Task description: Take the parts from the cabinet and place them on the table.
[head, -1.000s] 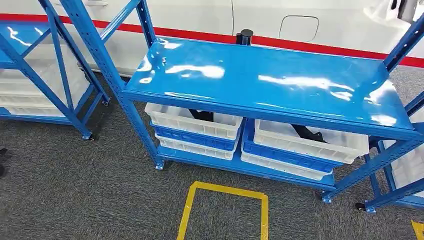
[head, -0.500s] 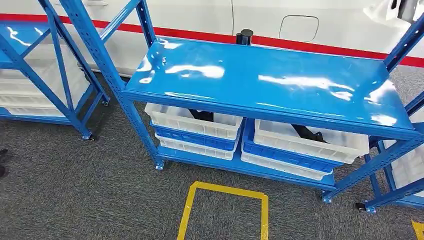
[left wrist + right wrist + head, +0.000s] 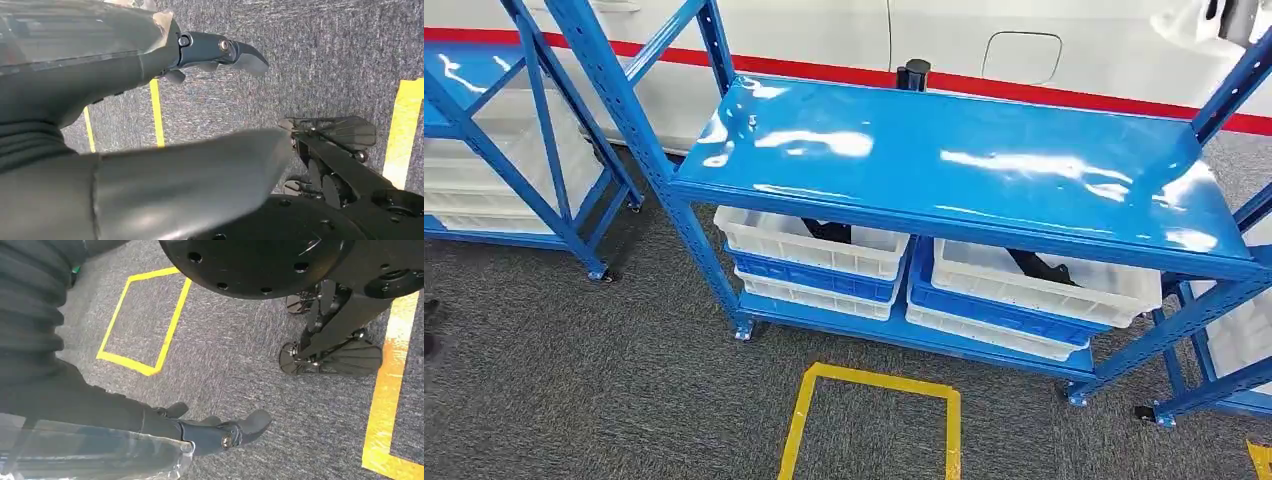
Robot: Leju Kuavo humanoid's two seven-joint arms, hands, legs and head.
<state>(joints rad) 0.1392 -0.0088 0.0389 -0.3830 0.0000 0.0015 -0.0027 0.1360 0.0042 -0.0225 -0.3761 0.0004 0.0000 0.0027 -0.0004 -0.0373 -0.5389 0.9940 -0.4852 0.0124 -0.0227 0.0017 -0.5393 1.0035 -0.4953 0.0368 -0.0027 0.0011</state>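
You are looking down at a glossy blue metal shelf rack (image 3: 964,165) standing on grey carpet (image 3: 574,380). On its lower shelf sit two stacks of white and blue plastic bins: the left stack (image 3: 809,262) and the right stack (image 3: 1034,300), each with a black part in its top bin, the left part (image 3: 826,231) and the right part (image 3: 1039,267). A yellow tape rectangle (image 3: 874,420) marks the carpet in front of the rack, and a second blue rack (image 3: 494,150) stands to the left.

Both arms hang at the robot's sides, wrists turned toward the floor. The left hand (image 3: 165,125) holds nothing, its thick thumb stretched forward and dark fingers (image 3: 225,50) extended apart from it. The right hand (image 3: 165,435) is likewise empty, fingers (image 3: 235,430) straightened and spread above the floor.
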